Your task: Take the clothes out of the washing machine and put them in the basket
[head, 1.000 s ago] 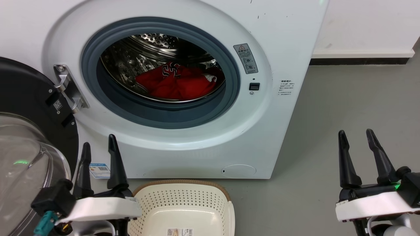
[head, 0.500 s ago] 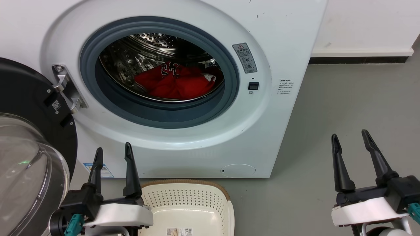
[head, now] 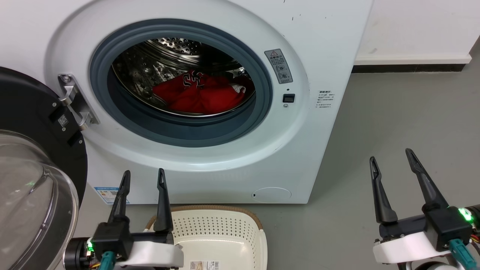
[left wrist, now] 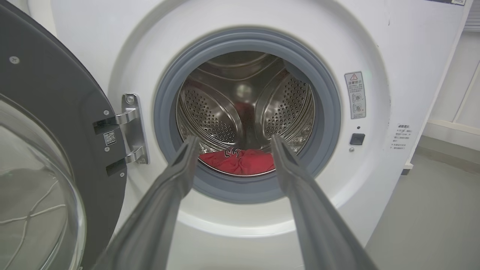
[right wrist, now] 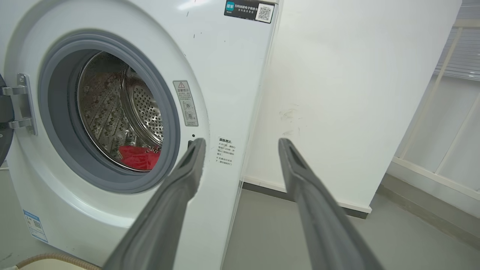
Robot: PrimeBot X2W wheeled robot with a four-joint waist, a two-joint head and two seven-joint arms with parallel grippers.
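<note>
The white washing machine (head: 330,45) stands with its round door (head: 33,157) swung open to the left. Red clothes (head: 200,95) lie crumpled at the bottom of the steel drum, also seen as clothes (left wrist: 240,161) and clothes (right wrist: 138,157) in the wrist views. The cream basket (head: 225,232) with a brown rim sits on the floor in front of the machine. My left gripper (head: 144,174) is open over the basket's left edge, fingers pointing at the machine (left wrist: 375,56). My right gripper (head: 390,155) is open above the floor, right of the machine (right wrist: 225,56).
Grey floor (head: 405,112) stretches to the right of the machine, bounded by a white wall with a dark skirting (head: 408,69). The open door's glass bowl (left wrist: 33,195) bulges close to my left arm. A railing (right wrist: 450,93) stands at the far right.
My left gripper has moved right and lower, ending over the basket's left edge. My right gripper has drifted slightly left. The clothes have not moved.
</note>
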